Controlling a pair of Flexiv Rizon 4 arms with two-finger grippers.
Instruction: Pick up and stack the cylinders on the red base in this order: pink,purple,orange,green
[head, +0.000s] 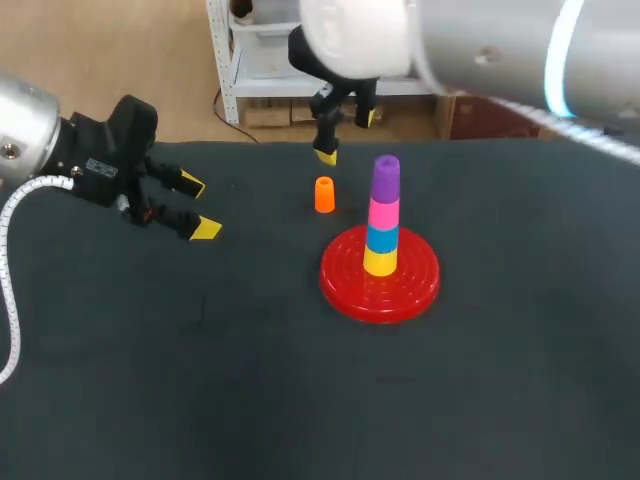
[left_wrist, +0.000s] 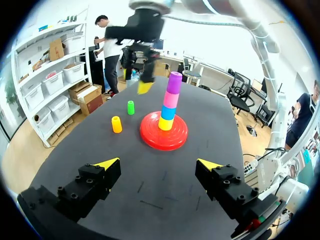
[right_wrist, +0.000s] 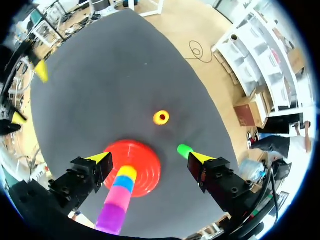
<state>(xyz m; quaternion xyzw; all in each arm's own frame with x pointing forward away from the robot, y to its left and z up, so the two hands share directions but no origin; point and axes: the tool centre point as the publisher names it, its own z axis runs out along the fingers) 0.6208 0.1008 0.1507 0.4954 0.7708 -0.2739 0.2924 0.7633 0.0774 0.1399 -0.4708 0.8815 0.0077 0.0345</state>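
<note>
A red base (head: 345, 290) carries a stack of yellow, blue, pink (head: 383, 213) and purple (head: 386, 175) cylinders, purple on top. An orange cylinder (head: 324, 194) stands upright on the table, left of and behind the base. In the right wrist view a green cylinder (right_wrist: 185, 150) stands near the orange one (right_wrist: 161, 117). My right gripper (head: 349, 137) hangs open above the table behind the stack, holding nothing; the stack (right_wrist: 120, 197) rises under it, close to one finger. My left gripper (head: 198, 206) is open and empty at the left, well away from the base (left_wrist: 150, 137).
The dark table (head: 200, 380) runs wide around the base. In the left wrist view the orange cylinder (left_wrist: 116, 124) and green cylinder (left_wrist: 130, 107) stand beyond my left gripper (left_wrist: 158, 165), with my right arm's finger (left_wrist: 144, 87) above them.
</note>
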